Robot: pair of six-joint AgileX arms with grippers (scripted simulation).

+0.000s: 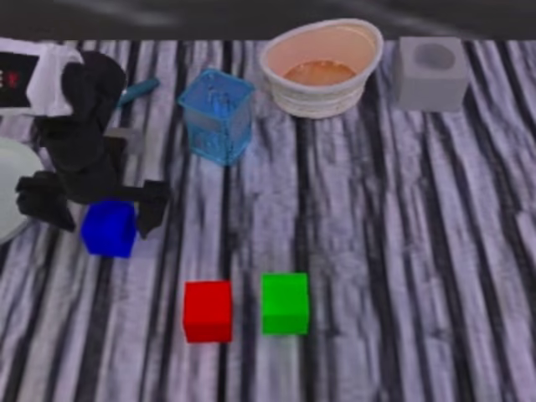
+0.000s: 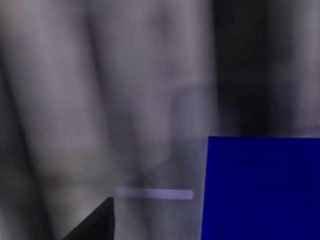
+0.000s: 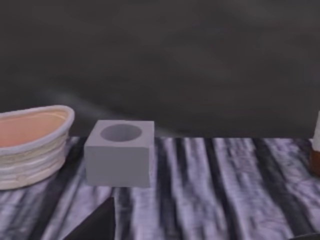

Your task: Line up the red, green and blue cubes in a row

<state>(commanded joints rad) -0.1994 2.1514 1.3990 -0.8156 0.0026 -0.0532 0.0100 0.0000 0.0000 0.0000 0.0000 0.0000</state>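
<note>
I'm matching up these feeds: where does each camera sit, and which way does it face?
Top view: above the table, looking down; the left gripper straddles the blue cube.
Left wrist view: on the left arm, close over the blue cube; one fingertip shows.
Right wrist view: on the right arm, looking across at the grey block and basket.
Shared: top and left wrist views both show the blue cube.

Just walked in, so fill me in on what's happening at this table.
The left pincer is down over the blue cube near the table's left side, one finger on each side of it; whether it grips is unclear. The red cube and green cube already sit side by side nearer the front. The right arm is out of the top view.
</note>
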